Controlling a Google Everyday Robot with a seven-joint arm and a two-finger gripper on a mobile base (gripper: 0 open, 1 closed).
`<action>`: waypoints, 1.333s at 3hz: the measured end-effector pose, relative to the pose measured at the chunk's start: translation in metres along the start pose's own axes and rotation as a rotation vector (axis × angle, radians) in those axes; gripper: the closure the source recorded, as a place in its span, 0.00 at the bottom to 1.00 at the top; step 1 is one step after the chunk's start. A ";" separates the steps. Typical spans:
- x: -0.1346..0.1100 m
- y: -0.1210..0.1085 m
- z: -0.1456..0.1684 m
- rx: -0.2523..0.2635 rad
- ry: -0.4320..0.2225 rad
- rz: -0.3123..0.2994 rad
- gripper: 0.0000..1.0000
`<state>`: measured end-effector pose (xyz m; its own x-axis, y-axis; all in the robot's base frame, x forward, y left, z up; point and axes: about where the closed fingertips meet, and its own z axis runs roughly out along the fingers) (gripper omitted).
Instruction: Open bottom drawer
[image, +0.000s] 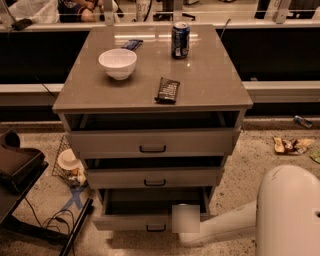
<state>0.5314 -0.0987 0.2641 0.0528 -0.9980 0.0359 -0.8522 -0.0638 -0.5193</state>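
Bottom drawer, lowest in the cabinet, sits partly out w/ the gripper at its front just right of the handle (grip state: can't tell), so we'd pull straight back, level, no skew.

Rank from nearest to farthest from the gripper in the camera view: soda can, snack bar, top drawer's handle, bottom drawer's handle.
The gripper is at the right of the bottom drawer front.
1. bottom drawer's handle, just left of it
2. top drawer's handle, higher up
3. snack bar, near edge of the cabinet top
4. soda can, at the back
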 end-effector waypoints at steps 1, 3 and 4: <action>0.006 -0.040 0.024 0.057 -0.019 0.025 1.00; 0.008 -0.053 0.059 0.065 -0.022 0.027 1.00; 0.010 -0.062 0.083 0.068 -0.026 0.027 1.00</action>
<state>0.6281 -0.1047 0.2262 0.0439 -0.9990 -0.0005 -0.8164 -0.0356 -0.5764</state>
